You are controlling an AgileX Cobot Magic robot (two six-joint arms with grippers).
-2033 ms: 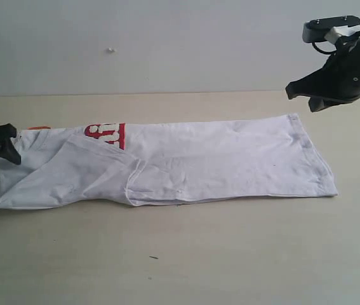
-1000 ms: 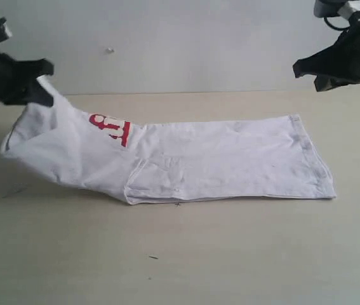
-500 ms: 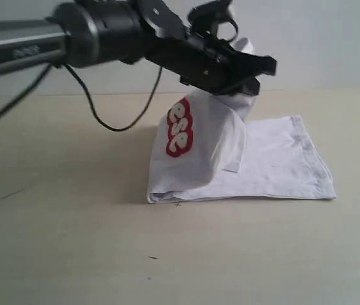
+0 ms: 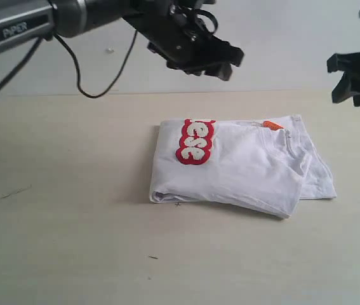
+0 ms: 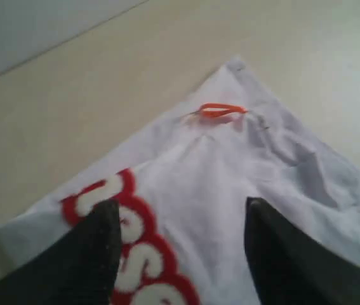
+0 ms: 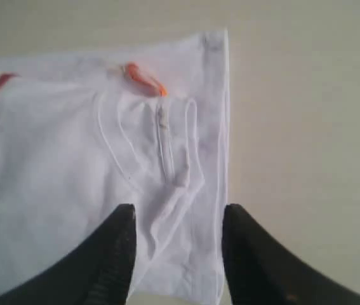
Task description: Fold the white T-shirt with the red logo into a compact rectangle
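The white T-shirt point(image 4: 243, 171) lies on the table folded in half, its collar end laid over the hem end. The red logo point(image 4: 195, 141) faces up near the left fold, and the orange neck tag point(image 4: 272, 125) shows at the far right edge. My left gripper point(image 4: 225, 63) hangs open above the shirt's back edge, holding nothing. In the left wrist view its open gripper point(image 5: 181, 203) hovers over the logo point(image 5: 143, 244) and white cloth point(image 5: 230, 171). My right gripper point(image 4: 337, 79) hangs open in the air beyond the shirt's right end. In its own view that gripper point(image 6: 180, 208) stands over the shirt point(image 6: 59, 159) near the tag point(image 6: 143, 77).
The beige table point(image 4: 65, 241) surrounds the shirt, with a pale wall point(image 4: 281, 44) behind. The left arm and its cable point(image 4: 84, 89) stretch in from the upper left. The top layer's near right corner point(image 4: 284, 210) lies askew over the lower layer.
The left gripper carried the collar end to the right over the hem end, let it go and rose. The right gripper opened. The right gripper rose a little.
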